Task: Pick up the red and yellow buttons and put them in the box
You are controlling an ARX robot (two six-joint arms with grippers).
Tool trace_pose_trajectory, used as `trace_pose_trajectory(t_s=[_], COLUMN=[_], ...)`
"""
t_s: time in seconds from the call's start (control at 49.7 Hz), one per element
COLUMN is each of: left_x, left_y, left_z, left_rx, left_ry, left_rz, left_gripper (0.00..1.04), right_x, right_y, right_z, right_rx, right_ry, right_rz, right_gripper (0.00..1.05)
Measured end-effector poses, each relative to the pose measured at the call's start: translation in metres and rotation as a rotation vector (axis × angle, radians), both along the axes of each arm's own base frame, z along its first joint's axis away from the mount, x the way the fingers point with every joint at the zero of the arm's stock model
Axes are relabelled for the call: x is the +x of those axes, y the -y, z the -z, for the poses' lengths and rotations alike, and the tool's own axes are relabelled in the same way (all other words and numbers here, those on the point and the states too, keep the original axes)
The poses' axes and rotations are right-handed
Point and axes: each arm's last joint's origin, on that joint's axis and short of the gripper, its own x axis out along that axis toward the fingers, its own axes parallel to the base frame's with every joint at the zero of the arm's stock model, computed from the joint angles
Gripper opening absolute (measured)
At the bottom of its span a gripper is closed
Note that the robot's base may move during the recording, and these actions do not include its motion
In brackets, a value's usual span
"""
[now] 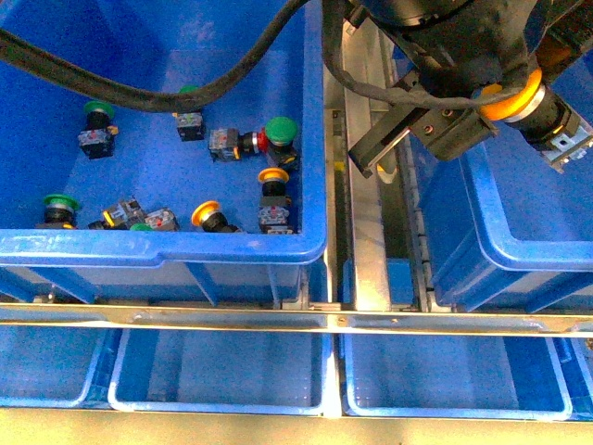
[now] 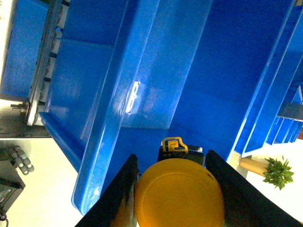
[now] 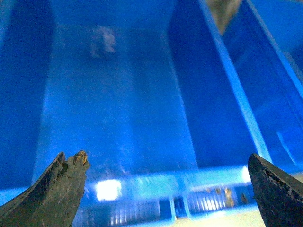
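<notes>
**Left pincer [image 1: 505, 100] clenched on a yellow button [image 1: 515, 96], hanging over the box [image 1: 519, 243]**

Your left pincer [image 2: 177, 201] is clamped on the yellow button [image 2: 179, 195]. The left wrist view shows the cap wedged between both fingers [image 2: 124, 189], with the switch body poking out beyond it. In the front view that arm lies across to the right side, and the button hangs above the box, close to its left wall.

You are, by my reading, at the placing step. Before you let go, check that the button sits inside the rim and not over the gap beside it. Then come down a little and spread the fingers.

Your right pincer [image 3: 165, 161] is spread wide with nothing in it, facing blue walls.

Two more yellow caps [image 1: 206, 215] lie in the left-hand bin [image 1: 167, 247] among green caps [image 1: 281, 129], which you should leave. A red part shows beside one green cap, though I cannot tell what it is.
</notes>
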Motion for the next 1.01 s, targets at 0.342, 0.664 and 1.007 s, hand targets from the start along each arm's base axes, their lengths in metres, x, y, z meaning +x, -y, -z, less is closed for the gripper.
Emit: trace_pose_trajectory(t_s=[0.342,0.664,1.007], left_x=[0.004,0.006,0.006], left_y=[-0.001,-0.001,-0.002], left_z=[-0.006,-0.008,-0.008], left_rx=[0.016,0.014,0.016], left_ry=[0.024,0.034,0.035], left_rz=[0.000,0.004,0.003], left_gripper=[0.34,0.34,0.34], right_x=[0.062,0.076,0.078], right_y=[-0.033,-0.056,-0.064], right_z=[0.020,0.029,0.028], right_rx=[-0.168,-0.296,-0.389], right_ry=[-0.040,-0.020,0.039], right_rz=[-0.459,-0.642,-0.675], right_gripper=[0.99,0.99,0.99])
